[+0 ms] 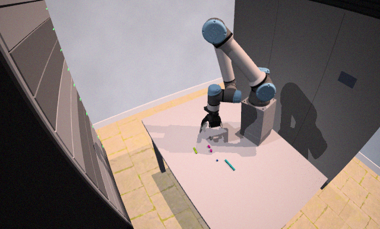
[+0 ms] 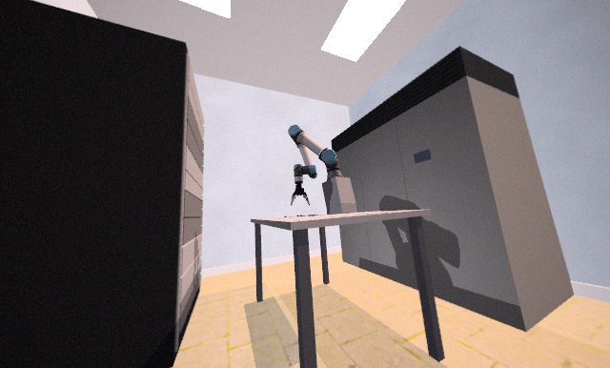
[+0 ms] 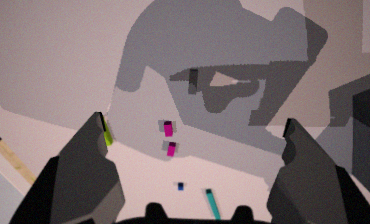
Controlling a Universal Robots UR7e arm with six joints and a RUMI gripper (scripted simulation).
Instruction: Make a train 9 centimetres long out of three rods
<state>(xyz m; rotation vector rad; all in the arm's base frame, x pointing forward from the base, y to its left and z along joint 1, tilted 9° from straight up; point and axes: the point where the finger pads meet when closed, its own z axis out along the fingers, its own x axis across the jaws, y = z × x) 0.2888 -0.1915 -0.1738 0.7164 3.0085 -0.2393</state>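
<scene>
My gripper (image 1: 211, 126) is open and empty and hangs above the table, in front of the arm's base; it also shows in the exterior view (image 2: 300, 200). In the wrist view my two fingers stand wide apart. Between them lie two short magenta rods (image 3: 168, 128) (image 3: 171, 148), close together, one behind the other. A lime rod (image 3: 107, 134) lies at the left fingertip, partly hidden by it. A small blue rod (image 3: 180, 186) and a turquoise rod (image 3: 213, 204) lie nearer the camera. A grey rod (image 3: 193, 81) lies farther off, in the shadow.
In the top view the lime rod (image 1: 195, 150), the magenta rods (image 1: 209, 148), the blue rod (image 1: 217, 160) and the turquoise rod (image 1: 230, 165) lie spread over the table's middle. The arm's pedestal (image 1: 257, 120) stands at the back right. The table's left edge is close to the lime rod.
</scene>
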